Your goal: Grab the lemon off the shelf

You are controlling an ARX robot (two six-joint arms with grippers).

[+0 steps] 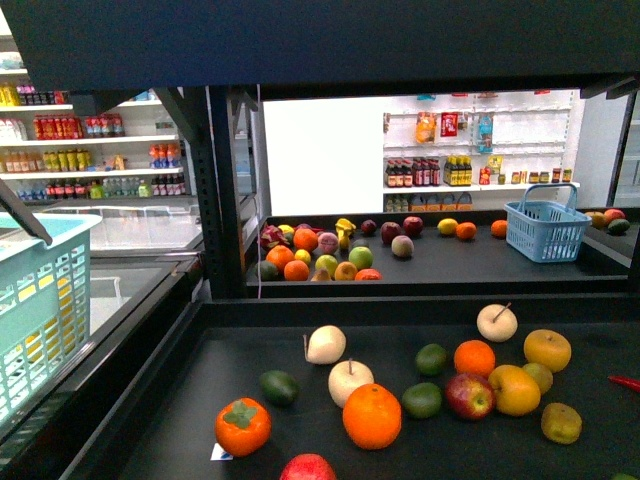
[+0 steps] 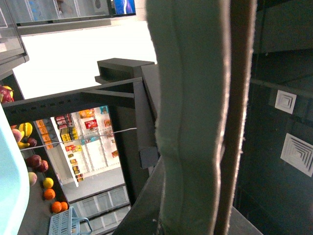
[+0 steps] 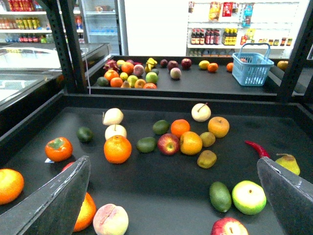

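**Lemon on the far deck, right gripper spread wide over the near fruit**

The lemon lies on the back part of the shelf, on the dark tray beyond the black crossbar. It sits just beside an orange, with a blue basket standing near it on the side of the robot's right arm. From this far off its tapered end is hard to make out, so the match rests mostly on its plain yellow colour and oval shape. The right wrist view shows the same yellow fruit beside the same orange, well apart from the gripper.

The right gripper hangs above the near deck with its two dark fingers spread wide and nothing between them. Below it lie mixed fruits, among them a large orange, a red apple and a red chilli.

The left gripper fills its own wrist view with the handle of a teal basket seen very close, held between its dark fingers. The teal basket stands at the far left of the front view, beside the shelf's black upright.
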